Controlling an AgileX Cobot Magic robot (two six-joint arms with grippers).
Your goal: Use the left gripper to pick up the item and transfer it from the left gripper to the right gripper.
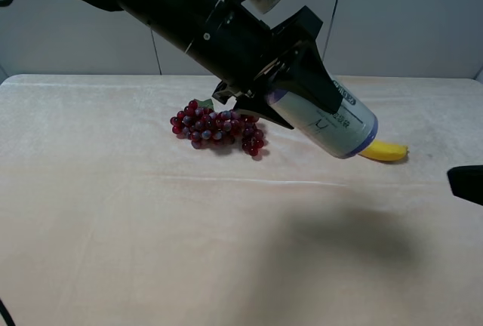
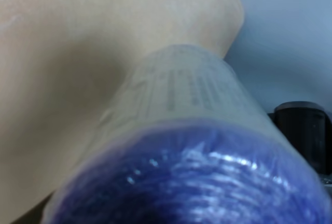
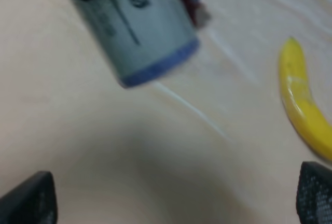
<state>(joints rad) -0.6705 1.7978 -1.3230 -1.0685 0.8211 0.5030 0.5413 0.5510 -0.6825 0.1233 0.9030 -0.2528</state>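
The item (image 1: 332, 124) is a cream-labelled roll with purple ends. My left gripper (image 1: 298, 96) is shut on it and holds it high above the table, tilted with its free end toward the right. It fills the left wrist view (image 2: 192, 146) and shows in the right wrist view (image 3: 137, 24). My right gripper (image 3: 176, 195) is open and empty, its fingertips (image 3: 31, 198) wide apart, apart from the roll. In the exterior view only a black part of it (image 1: 468, 182) shows at the right edge.
A red grape bunch (image 1: 217, 127) lies on the cream tablecloth (image 1: 151, 228) behind the left arm. A yellow banana (image 1: 385, 151) lies to the right, also in the right wrist view (image 3: 303, 105). A grey wall stands behind the table.
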